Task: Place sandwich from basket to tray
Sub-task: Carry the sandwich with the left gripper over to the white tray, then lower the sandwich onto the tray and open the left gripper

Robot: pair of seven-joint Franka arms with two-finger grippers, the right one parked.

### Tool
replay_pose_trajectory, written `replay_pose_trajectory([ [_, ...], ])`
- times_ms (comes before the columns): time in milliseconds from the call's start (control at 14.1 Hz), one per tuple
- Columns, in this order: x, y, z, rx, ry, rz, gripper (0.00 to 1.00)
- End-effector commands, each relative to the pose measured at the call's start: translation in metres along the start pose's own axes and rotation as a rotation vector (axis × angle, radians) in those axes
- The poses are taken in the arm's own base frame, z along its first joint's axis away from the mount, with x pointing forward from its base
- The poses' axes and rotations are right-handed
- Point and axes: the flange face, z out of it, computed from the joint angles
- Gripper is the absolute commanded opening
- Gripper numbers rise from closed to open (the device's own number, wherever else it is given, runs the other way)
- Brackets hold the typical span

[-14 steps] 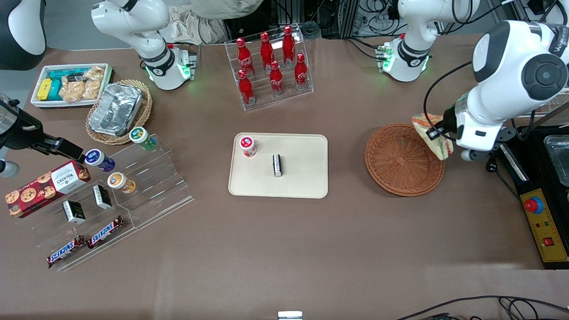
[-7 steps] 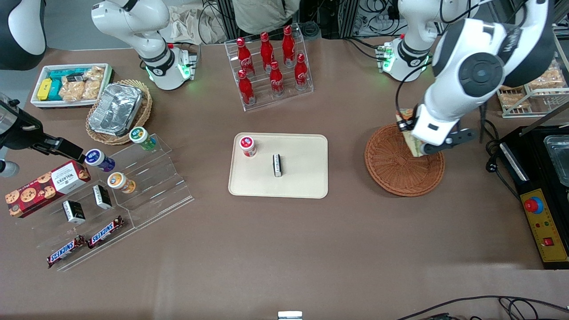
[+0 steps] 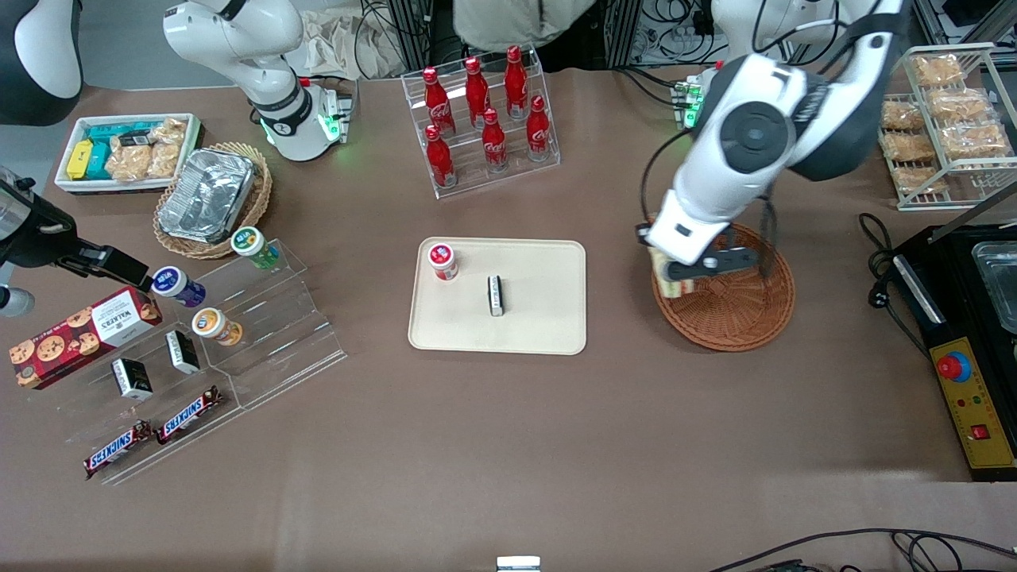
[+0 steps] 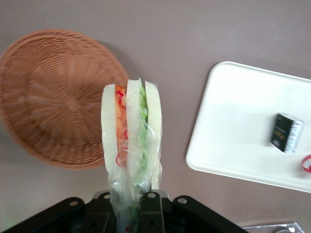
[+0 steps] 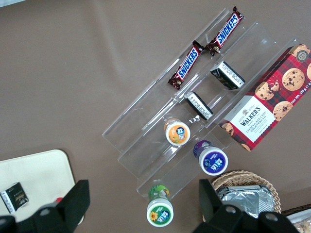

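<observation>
Carrying, front view: our gripper has swung from the basket's outer edge to its tray-side rim, clamping the sandwich.
Left wrist view: sandwich aloft; basket empty; tray ahead, so we judge transfer underway.

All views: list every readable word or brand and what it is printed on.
"SNICKERS": two bars on the clear stand.
"WALKERS": red tartan cookie box; its smaller print is unreadable.
White script on the red bottles: too small to read.
Labels on the small black packs, cup lids and the black pack on the tray: unreadable.
The gripper, shut on the sandwich, is above the table beside the basket; no text on these.
</observation>
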Motion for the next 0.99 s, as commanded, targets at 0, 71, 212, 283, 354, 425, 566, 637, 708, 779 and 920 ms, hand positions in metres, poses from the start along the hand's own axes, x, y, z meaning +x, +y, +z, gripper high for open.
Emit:
replay_pose_trajectory([
  [0,-0.003,0.044,0.024,-0.03,0.015,0.077,0.0],
  [71,-0.004,0.058,0.039,-0.037,0.015,0.096,0.0],
  [212,-0.01,0.087,0.069,-0.053,0.025,0.137,0.0],
  [283,-0.008,0.097,0.085,-0.064,0.032,0.148,0.0],
  [354,-0.006,0.107,0.105,-0.075,0.034,0.156,0.0],
  [425,-0.002,0.115,0.125,-0.087,0.04,0.161,0.0],
  [566,-0.005,0.13,0.15,-0.099,0.06,0.189,0.0],
  [637,-0.007,0.136,0.161,-0.1,0.065,0.202,0.0],
  [708,-0.005,0.138,0.172,-0.088,0.074,0.215,0.0],
  [779,-0.002,0.137,0.186,-0.065,0.083,0.235,0.02],
  [920,0.0,0.138,0.199,-0.056,0.094,0.248,0.07],
])
